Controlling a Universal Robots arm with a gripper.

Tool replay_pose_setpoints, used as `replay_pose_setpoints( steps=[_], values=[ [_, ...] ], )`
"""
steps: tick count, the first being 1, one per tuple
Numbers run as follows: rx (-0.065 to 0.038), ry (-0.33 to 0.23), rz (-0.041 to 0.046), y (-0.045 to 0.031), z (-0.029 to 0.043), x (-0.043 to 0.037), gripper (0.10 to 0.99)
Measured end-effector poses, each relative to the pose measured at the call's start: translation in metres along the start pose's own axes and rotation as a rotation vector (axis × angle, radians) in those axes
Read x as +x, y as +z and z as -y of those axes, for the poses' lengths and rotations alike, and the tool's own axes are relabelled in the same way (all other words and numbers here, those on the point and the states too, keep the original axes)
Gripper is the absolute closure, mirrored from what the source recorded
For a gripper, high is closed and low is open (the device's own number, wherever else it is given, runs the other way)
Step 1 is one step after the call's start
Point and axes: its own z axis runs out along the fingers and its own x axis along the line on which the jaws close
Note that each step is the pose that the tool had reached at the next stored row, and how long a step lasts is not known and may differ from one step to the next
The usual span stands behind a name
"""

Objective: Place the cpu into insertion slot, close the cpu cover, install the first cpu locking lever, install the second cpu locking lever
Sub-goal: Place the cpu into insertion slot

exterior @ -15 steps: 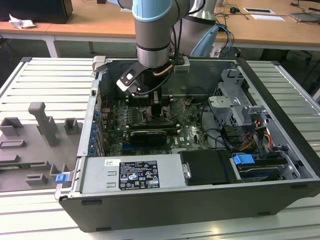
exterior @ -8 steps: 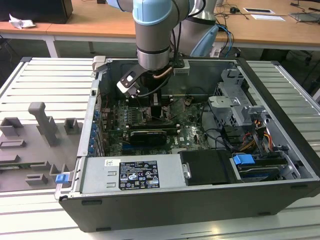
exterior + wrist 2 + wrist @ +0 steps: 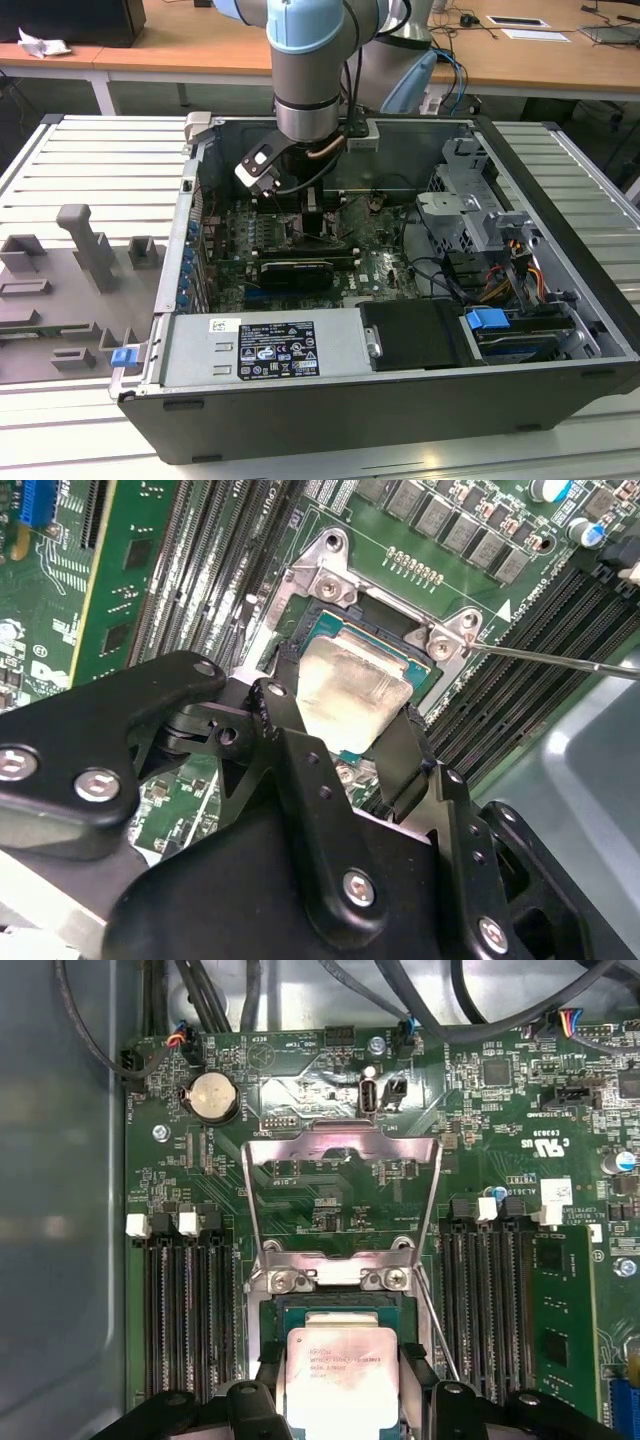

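**Open socket below, crowded flanks**

Directly under the gripper [image 3: 345, 720] the insertion slot [image 3: 335, 630] lies uncovered. The cpu [image 3: 350, 690], pinched between the fingers, hangs just above it. Beyond the fingertips the cpu cover [image 3: 340, 1195] is swung open, clear of the slot. Memory slots [image 3: 185, 1310] flank the gripper on both sides, and a thin locking lever [image 3: 560, 660] juts past one finger. The case wall [image 3: 400, 150] rises near the wrist.

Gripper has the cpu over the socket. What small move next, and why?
Probably ease the cpu straight down a touch: the gripper is shut on it over the insertion slot, the cpu cover is swung open, and I cannot tell whether it is seated.
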Motion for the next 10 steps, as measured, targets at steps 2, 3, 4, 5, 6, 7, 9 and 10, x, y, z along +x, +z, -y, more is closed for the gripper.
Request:
replay_pose_setpoints(
  steps=[2, 3, 4, 5, 6, 7, 9, 10],
  values=[
    [0.0, 0.0, 0.0007, 0.0011, -0.0001, 0.0001, 0.549],
    [0.0, 0.0, 0.0011, 0.0014, 0.0, 0.0001, 0.549],
    [0.0, 0.0, 0.001, 0.0015, 0.0, 0.0001, 0.549],
    [0.0, 0.0, 0.0009, 0.0015, 0.0, 0.0001, 0.549],
    [0.0, 0.0, 0.0009, 0.0016, 0.0, 0.0001, 0.549],
    [0.0, 0.0, 0.0009, 0.0016, 0.0, 0.0001, 0.549],
    [0.0, 0.0, 0.0009, 0.0016, 0.0, 0.0001, 0.537],
    [0.0, 0.0, 0.0009, 0.0016, 0.0, 0.0001, 0.471]
  ],
)
